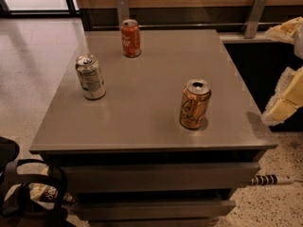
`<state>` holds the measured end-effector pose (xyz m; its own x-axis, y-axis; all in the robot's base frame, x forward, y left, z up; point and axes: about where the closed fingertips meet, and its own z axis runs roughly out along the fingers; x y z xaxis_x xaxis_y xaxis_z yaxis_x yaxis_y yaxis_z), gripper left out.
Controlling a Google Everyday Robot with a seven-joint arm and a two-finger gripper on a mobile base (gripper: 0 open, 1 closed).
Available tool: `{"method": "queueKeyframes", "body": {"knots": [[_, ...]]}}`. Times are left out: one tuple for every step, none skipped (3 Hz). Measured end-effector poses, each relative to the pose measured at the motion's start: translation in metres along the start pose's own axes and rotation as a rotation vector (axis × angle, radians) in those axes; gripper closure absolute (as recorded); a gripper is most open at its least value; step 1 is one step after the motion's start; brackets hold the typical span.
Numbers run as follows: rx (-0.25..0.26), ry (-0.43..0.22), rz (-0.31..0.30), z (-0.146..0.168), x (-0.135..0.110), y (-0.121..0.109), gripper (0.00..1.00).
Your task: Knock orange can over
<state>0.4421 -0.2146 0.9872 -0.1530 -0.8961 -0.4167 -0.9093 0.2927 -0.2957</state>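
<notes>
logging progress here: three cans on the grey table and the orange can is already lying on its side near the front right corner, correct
Not lying: the camera view shows the orange can standing upright near the front right corner of the grey table. The red can and silver can make three. The gripper is off the table's right edge, apart from the orange can.
</notes>
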Motion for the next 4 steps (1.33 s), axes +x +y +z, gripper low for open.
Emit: {"method": "queueKeyframes", "body": {"knots": [[-0.031, -0.225, 0.008, 0.017, -0.009, -0.001, 0.0], [-0.096, -0.413, 0.022, 0.047, -0.022, 0.0, 0.0], [-0.135, -0.545, 0.041, 0.076, -0.025, 0.0, 0.0], [-0.137, -0.697, 0.079, 0.102, -0.021, 0.001, 0.0]]}}
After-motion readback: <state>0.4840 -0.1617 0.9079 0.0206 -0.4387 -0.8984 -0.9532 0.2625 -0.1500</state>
